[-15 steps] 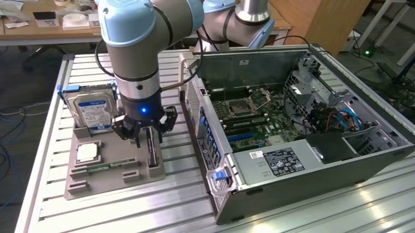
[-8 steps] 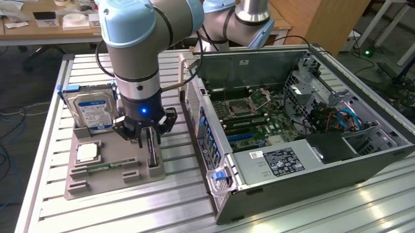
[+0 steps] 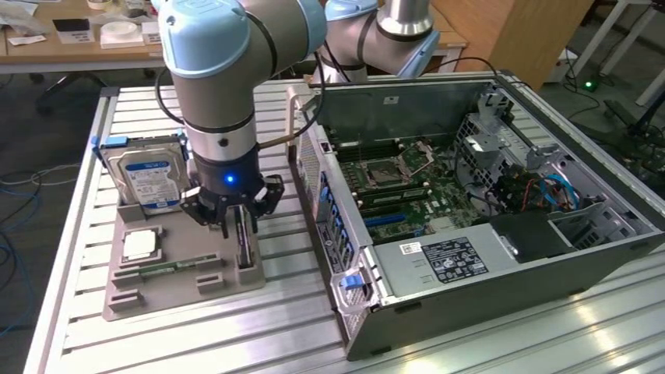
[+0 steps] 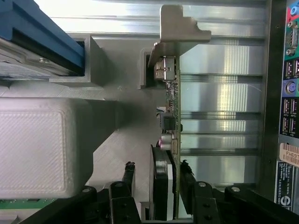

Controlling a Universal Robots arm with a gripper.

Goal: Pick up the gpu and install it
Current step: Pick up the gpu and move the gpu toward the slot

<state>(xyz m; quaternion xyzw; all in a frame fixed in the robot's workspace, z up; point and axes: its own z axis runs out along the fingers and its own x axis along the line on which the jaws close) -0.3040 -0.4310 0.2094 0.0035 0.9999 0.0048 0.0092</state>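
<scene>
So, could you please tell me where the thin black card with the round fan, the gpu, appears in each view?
Exterior view: the gpu stands on edge in the grey plastic holder, under the gripper, toward the exterior view's left.
Wrist view: the gpu is edge-on, straddled by the open gripper.
Shared landmark: the grey plastic holder around its slot.

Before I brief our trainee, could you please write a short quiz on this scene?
1. True or false: the gpu sits inside the computer case.
2. The gripper has its fingers: A astride the gpu; B around the processor; C inside the computer case.
3. Which blue-labelled part stands in the grey holder?
Key: 1 false; 2 A; 3 the hard drive.
</scene>
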